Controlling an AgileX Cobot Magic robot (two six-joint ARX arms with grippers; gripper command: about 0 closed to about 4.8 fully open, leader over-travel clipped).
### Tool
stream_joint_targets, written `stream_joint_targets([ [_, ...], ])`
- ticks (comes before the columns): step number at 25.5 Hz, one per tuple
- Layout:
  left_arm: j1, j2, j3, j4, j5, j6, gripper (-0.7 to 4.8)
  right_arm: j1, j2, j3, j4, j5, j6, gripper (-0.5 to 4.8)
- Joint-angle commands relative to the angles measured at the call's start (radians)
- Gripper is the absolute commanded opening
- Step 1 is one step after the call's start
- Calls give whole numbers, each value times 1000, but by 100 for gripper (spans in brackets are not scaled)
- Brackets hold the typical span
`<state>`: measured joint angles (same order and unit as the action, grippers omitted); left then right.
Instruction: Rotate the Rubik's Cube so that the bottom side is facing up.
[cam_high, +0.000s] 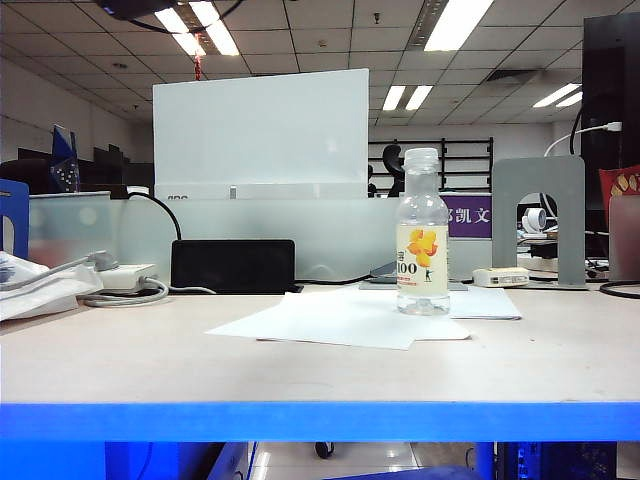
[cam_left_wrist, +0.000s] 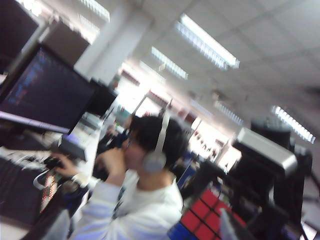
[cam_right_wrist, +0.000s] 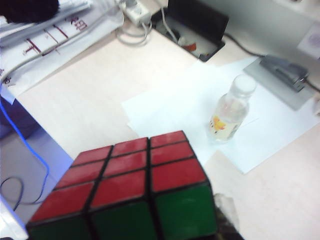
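I am holding the Rubik's Cube (cam_right_wrist: 130, 192) up in the air in the right gripper (cam_right_wrist: 222, 220), well above the table (cam_right_wrist: 90, 100); its jaws are clamped on the cube's sides, red face toward the camera, green below it. The left gripper (cam_left_wrist: 260, 200) is swinging, its view blurred; its jaws are standing mostly open, and the cube (cam_left_wrist: 202, 220) is showing red and blue close beside it. To flip it cleanly, I am planning a firm handover grip on opposite faces before any release. The pale table is carrying white paper sheets (cam_high: 350, 318) and a clear bottle (cam_high: 423, 235). An office with ceiling lights and a seated person wearing headphones (cam_left_wrist: 145, 170) is surrounding us.
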<state>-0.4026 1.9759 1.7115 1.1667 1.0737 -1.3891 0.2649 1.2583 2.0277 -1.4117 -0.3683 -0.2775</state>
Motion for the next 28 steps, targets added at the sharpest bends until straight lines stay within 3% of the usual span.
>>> stream_joint_targets([
  [1, 66, -14, 1, 8, 44, 17, 390, 0, 66, 5, 30, -38, 15, 292],
  [6, 124, -14, 0, 52, 146, 0, 390, 0, 197, 5, 56, -37, 16, 292],
  [9, 143, -18, 0, 192, 149, -29, 377, 0, 311, 5, 88, -38, 43, 293],
  [11, 159, -23, 1, 280, 129, -40, 268, 15, 371, 5, 110, -40, 51, 310],
  [15, 181, -43, 1, 280, 186, -25, 264, 61, 454, 5, 208, -30, 51, 311],
  [16, 190, -43, 1, 280, 203, -25, 244, 71, 465, 5, 224, -28, 50, 311],
  [17, 216, -44, 1, 279, 237, -35, 167, 73, 489, 5, 251, -25, 50, 311],
  [18, 218, -43, 1, 279, 253, -42, 147, 73, 500, 5, 255, -26, 50, 311],
  [22, 251, -48, 1, 285, 305, -97, 140, 74, 580, -3, 196, 20, 50, 311],
  [23, 251, -50, 1, 285, 333, -95, 65, 74, 600, -20, 187, 31, 49, 311],
  [25, 250, -50, 0, 285, 363, -99, -6, 74, 618, -58, 195, 31, 49, 311],
  [28, 248, -50, -1, 285, 361, -104, -6, 80, 625, -144, 224, 35, 50, 311],
])
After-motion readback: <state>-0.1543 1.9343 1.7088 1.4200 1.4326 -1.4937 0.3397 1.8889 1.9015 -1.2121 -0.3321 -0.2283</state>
